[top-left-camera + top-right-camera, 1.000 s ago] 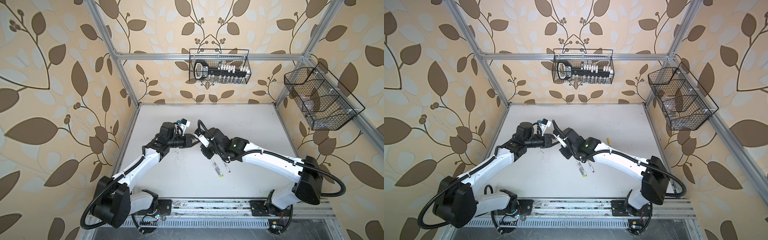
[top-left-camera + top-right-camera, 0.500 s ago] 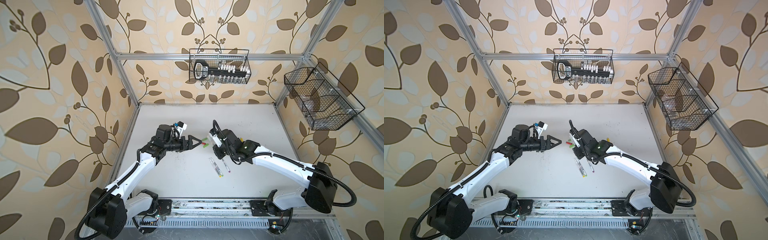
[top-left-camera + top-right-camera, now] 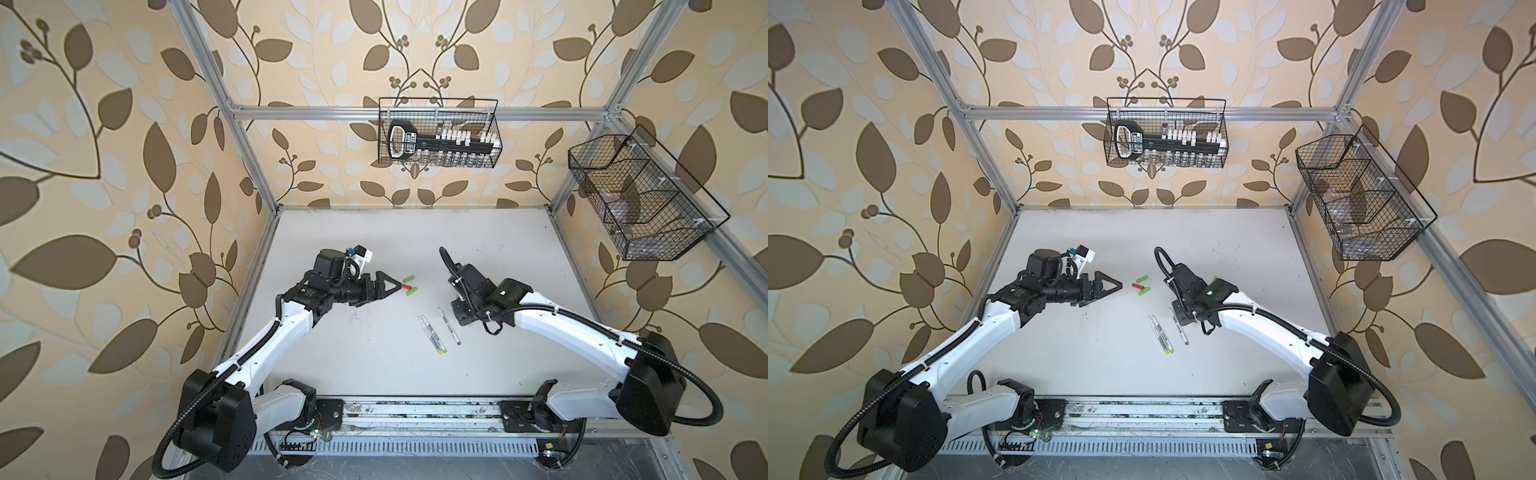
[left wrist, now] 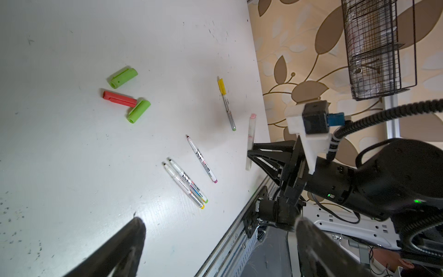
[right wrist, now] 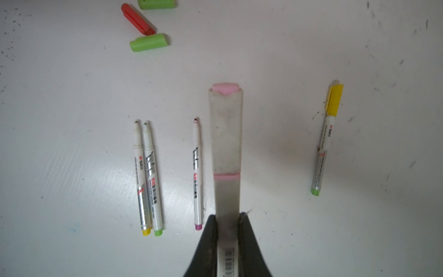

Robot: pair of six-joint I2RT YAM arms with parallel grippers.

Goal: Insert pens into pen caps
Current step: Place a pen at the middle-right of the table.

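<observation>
- Paired pens (image 5: 148, 177), two: bare tips, one yellow and one green end plug. They lie flat on the table (image 5: 72, 100), touching along their length.
- Pink-plugged pen (image 5: 197, 175), one: bare tip, flat, parallel to the pair. It lies between the pair and my right gripper (image 5: 227, 217).
- Capped pen (image 5: 322, 156), one: green plug, with the yellow cap (image 5: 335, 99) seated over its tip. It lies flat on the opposite side of my right gripper from the other three.
- Red cap (image 4: 119, 98), one, loose. Green caps (image 4: 122, 77), two, loose, one on each side of it; the nearer one meets the red cap's end, touching or nearly so.
- The cluster of caps lies near my left gripper (image 4: 218, 219), ahead of its fingertips and not touching them.
- Left gripper: fingers spread wide, nothing between them.
- Right gripper: clamped on a thick pale marker (image 5: 226, 134) with a pink end, which juts out past the fingers.
</observation>
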